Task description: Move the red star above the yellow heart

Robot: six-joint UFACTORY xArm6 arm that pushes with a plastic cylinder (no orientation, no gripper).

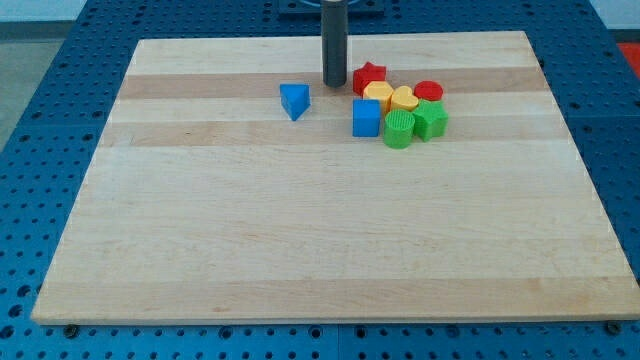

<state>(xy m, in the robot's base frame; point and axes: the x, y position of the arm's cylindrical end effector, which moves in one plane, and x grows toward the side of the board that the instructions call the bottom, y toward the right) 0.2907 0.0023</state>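
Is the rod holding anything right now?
Nothing is held. My tip rests on the board just left of the red star, apparently not touching it.

My tip (335, 84) just left of the red star (369, 77), well left of the yellow heart (402, 98).

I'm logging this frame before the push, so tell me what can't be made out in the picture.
- Camera view: my tip is beside the red star; whether they touch cannot be told.
- The two yellow blocks are overlapped by neighbours and small; which is the heart is unclear.
- The rod's upper part is cut off by the view's top.
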